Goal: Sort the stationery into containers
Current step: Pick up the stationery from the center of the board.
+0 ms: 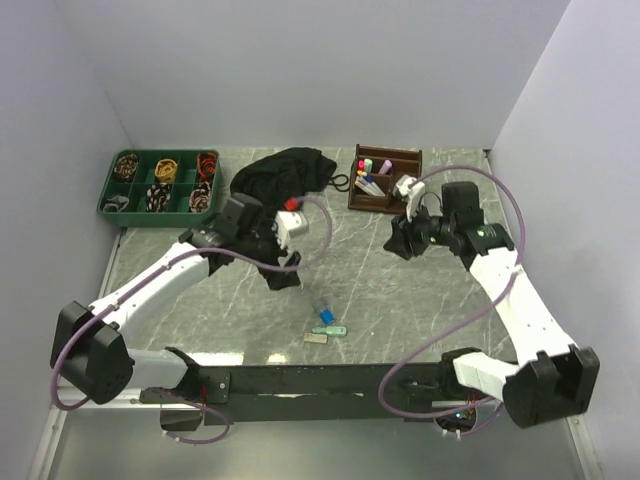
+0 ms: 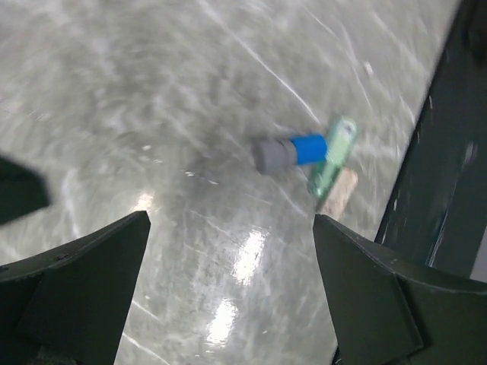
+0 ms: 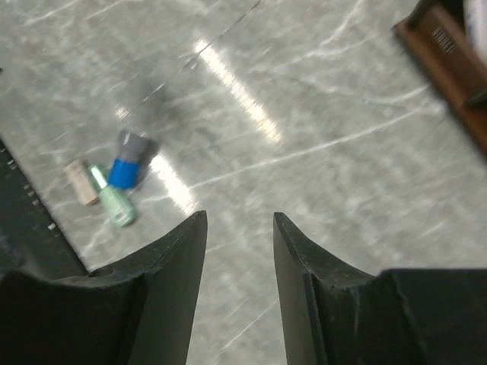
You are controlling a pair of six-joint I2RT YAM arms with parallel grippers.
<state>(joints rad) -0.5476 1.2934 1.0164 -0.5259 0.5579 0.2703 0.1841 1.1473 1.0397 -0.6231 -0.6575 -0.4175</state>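
Observation:
A blue-capped piece (image 1: 324, 316), a green highlighter (image 1: 334, 331) and a small beige eraser (image 1: 316, 338) lie together near the table's front edge. The left wrist view shows the blue-capped piece (image 2: 293, 150), highlighter (image 2: 333, 156) and eraser (image 2: 338, 192) ahead of my left gripper (image 2: 230, 220), which is wide open and empty. In the top view my left gripper (image 1: 283, 275) hovers just behind-left of them. My right gripper (image 1: 400, 245) is open and empty (image 3: 240, 217), in front of the brown organiser (image 1: 372, 203). The green tray (image 1: 150, 217) is at the back left.
A black cloth (image 1: 285, 175) lies between tray and organiser. The organiser holds several pens and highlighters (image 1: 372, 175); the tray holds coiled bands. A black rail (image 1: 330, 380) runs along the near edge, close to the stationery (image 2: 449, 152). The organiser's corner (image 3: 449, 53) shows top right.

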